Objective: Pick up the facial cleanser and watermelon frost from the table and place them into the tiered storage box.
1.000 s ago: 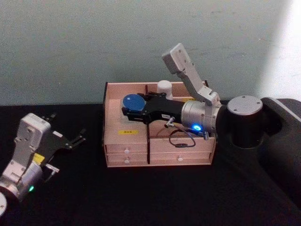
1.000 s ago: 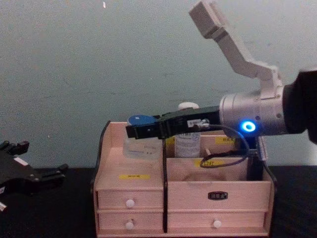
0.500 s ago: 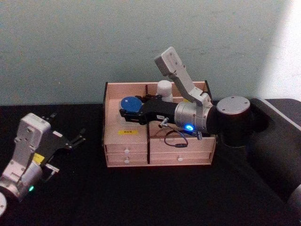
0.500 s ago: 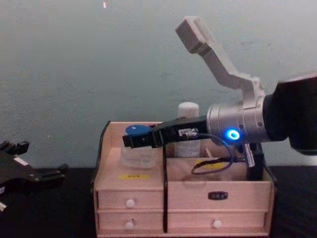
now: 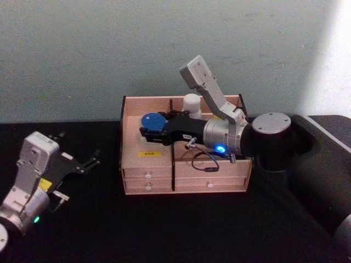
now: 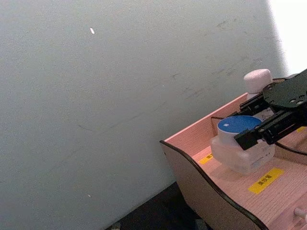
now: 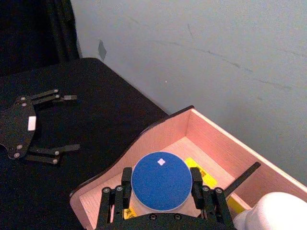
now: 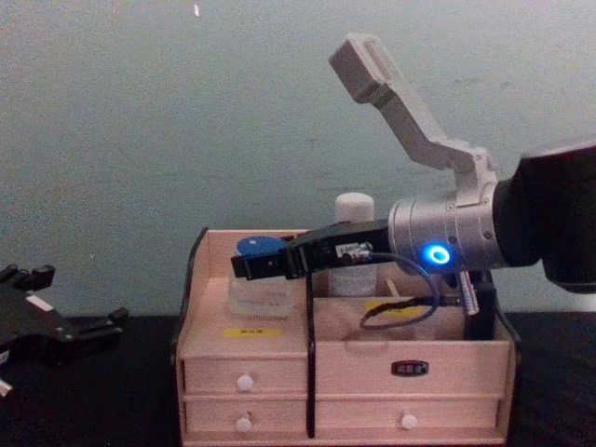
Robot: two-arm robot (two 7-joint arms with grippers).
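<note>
While the left gripper (image 5: pixel 82 163) hovers spread open above the table, the right gripper (image 5: pixel 152 131) clasps the watermelon frost (image 5: pixel 152 121) inside the tiered storage box (image 5: pixel 164 170).

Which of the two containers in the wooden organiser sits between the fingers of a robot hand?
The watermelon frost, the squat blue-lidded jar, in the right hand. The facial cleanser is the tall white bottle standing free behind it.

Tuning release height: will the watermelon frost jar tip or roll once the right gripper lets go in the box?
Probably stable: the watermelon frost is squat and upright in the tiered storage box left compartment. It looks rigid, so the right gripper, fingers on both sides, shouldn't deform it. Its round body could roll if tipped, though the walls would stop it.
</note>
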